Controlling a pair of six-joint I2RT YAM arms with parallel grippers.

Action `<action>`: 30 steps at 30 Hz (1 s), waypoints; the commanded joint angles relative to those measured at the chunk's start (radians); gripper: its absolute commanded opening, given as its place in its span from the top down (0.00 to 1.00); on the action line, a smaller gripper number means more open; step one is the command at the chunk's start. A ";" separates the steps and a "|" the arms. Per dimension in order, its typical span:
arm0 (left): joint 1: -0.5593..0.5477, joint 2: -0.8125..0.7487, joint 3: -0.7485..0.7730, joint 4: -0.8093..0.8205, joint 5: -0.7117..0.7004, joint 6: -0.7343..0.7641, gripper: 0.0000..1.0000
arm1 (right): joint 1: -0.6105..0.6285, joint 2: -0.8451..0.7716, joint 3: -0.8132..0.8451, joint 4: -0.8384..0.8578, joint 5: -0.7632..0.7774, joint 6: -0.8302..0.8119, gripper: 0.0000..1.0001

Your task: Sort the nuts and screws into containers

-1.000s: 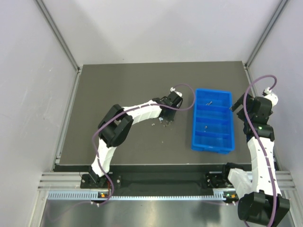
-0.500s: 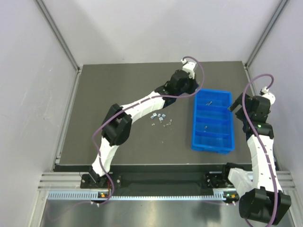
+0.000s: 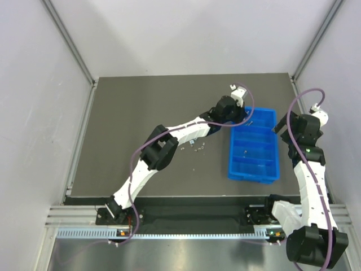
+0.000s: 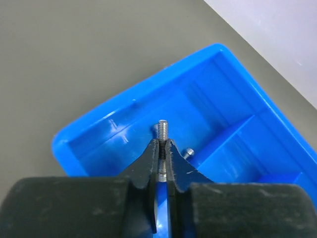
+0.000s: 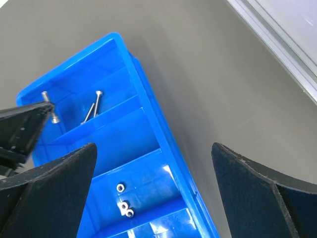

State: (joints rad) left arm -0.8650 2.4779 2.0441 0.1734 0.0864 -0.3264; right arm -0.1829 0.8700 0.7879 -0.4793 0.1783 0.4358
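Some loose bits (image 3: 193,145) on the table (image 3: 130,124), too tiny to count. Left jaws pinch one screw (image 4: 162,130), shaft pointing straight out, over the tray's (image 3: 230,158) end compartment holding two more screws (image 5: 94,106). Three nuts (image 5: 124,206) in the third. Right jaws wide open.

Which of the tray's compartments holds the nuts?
The third compartment from the far end: the nuts lie in it, while the screws lie in the far-end one.
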 commanded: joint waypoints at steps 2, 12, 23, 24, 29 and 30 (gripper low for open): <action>-0.012 -0.027 0.048 0.083 -0.010 0.032 0.82 | 0.020 -0.025 0.053 0.018 0.030 -0.011 0.01; -0.009 -0.235 0.051 -0.211 -0.161 0.029 0.01 | 0.039 -0.031 0.073 0.002 -0.039 -0.025 0.00; 0.121 -0.632 -0.399 -0.658 -0.398 -0.138 0.04 | 0.051 -0.028 0.091 -0.004 -0.077 -0.035 0.00; 0.135 -0.649 -0.435 -0.676 -0.408 -0.161 0.04 | 0.051 -0.028 0.090 -0.004 -0.080 -0.039 0.00; 0.192 -0.698 -0.593 -0.736 -0.473 -0.269 0.06 | 0.051 -0.025 0.074 0.005 -0.080 -0.037 0.00; 0.190 -0.698 -0.599 -0.744 -0.479 -0.272 0.06 | 0.051 -0.023 0.068 0.007 -0.080 -0.037 0.00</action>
State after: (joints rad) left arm -0.6670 1.7840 1.4841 -0.4652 -0.3340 -0.5201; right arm -0.1402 0.8513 0.8341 -0.4957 0.1062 0.4110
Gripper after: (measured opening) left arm 0.939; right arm 0.996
